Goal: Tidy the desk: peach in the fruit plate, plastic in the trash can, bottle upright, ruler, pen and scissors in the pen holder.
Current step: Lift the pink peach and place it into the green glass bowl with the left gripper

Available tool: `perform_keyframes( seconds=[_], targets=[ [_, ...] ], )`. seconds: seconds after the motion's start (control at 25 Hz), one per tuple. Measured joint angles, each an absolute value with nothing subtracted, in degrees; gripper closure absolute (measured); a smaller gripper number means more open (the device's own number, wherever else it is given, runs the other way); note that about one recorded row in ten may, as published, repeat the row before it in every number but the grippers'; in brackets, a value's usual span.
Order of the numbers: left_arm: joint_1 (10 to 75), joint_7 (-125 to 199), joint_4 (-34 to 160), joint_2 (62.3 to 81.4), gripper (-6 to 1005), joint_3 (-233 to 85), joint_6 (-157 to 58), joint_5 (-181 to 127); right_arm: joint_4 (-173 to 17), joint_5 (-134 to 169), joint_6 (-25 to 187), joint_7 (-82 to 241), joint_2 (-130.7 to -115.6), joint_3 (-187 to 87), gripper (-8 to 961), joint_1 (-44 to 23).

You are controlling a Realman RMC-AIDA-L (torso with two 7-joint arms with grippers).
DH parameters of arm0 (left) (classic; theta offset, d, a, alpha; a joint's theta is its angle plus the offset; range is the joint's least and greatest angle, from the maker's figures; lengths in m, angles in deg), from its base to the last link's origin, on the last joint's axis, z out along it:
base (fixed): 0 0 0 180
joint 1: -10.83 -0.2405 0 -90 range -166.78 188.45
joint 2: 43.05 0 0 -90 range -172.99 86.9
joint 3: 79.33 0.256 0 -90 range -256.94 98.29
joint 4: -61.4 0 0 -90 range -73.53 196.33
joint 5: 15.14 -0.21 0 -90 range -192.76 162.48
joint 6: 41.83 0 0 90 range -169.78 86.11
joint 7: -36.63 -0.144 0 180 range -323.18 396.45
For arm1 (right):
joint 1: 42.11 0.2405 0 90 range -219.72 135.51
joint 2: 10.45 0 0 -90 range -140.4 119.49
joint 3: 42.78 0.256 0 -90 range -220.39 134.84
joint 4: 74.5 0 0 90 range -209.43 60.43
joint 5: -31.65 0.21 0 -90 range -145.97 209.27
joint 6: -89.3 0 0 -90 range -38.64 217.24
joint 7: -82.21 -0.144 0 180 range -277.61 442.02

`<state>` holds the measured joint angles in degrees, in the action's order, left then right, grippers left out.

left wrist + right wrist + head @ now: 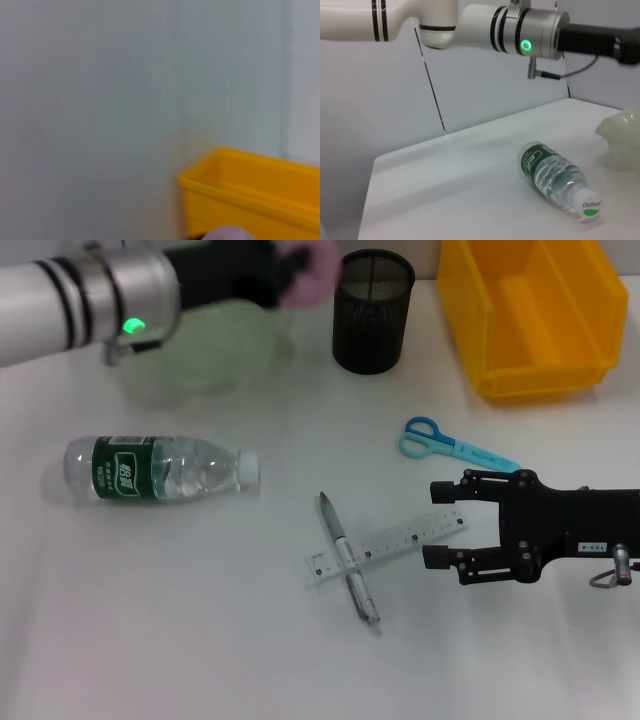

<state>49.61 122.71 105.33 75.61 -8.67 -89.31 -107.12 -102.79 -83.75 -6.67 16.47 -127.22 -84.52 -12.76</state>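
My left gripper [285, 275] is shut on the pink peach [312, 270], held high over the far right rim of the pale green fruit plate [215, 345]. A sliver of the peach [227, 234] shows in the left wrist view. The bottle [160, 468] lies on its side at the left, cap pointing right; it also appears as the bottle [555, 177] in the right wrist view. The pen [348, 560] lies across the clear ruler [388, 545] mid-table. Blue scissors [450, 443] lie behind my right gripper [432, 523], which is open and low beside the ruler's right end. I cannot make out the plastic.
The black mesh pen holder [372, 310] stands at the back centre. A yellow bin [530, 315] sits at the back right, also seen as the yellow bin [250, 200] in the left wrist view. The plate's edge [622, 135] shows near the bottle.
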Motion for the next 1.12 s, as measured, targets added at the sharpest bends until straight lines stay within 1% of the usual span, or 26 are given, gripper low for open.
perform_keyframes(
  seconds=[0.28, 0.36, 0.56, 0.88, 1.12],
  targets=[
    [48.87, 117.74, 100.76, 75.60, 919, -15.61, -87.51, -98.40, -102.88, -83.75, -6.80, 16.53, -127.30, -84.52, 136, -13.10],
    [49.95, 112.66, 94.80, 75.60, 934, -19.35, -82.14, -93.21, -102.87, -83.75, -6.93, 16.57, -127.30, -84.52, 136, -13.11],
    [50.41, 109.47, 92.22, 75.60, 901, -19.61, -78.18, -89.62, -102.79, -83.75, -7.05, 16.62, -127.37, -84.52, 136, -13.11],
    [50.21, 108.67, 91.95, 75.65, 735, -19.67, -77.62, -88.17, -102.80, -83.75, -7.19, 16.61, -127.35, -84.52, 136, -13.11],
    [49.57, 108.07, 91.91, 75.69, 508, -19.71, -78.57, -85.56, -102.74, -83.75, -7.12, 16.83, -127.34, -84.52, 135, -13.10]
  ],
)
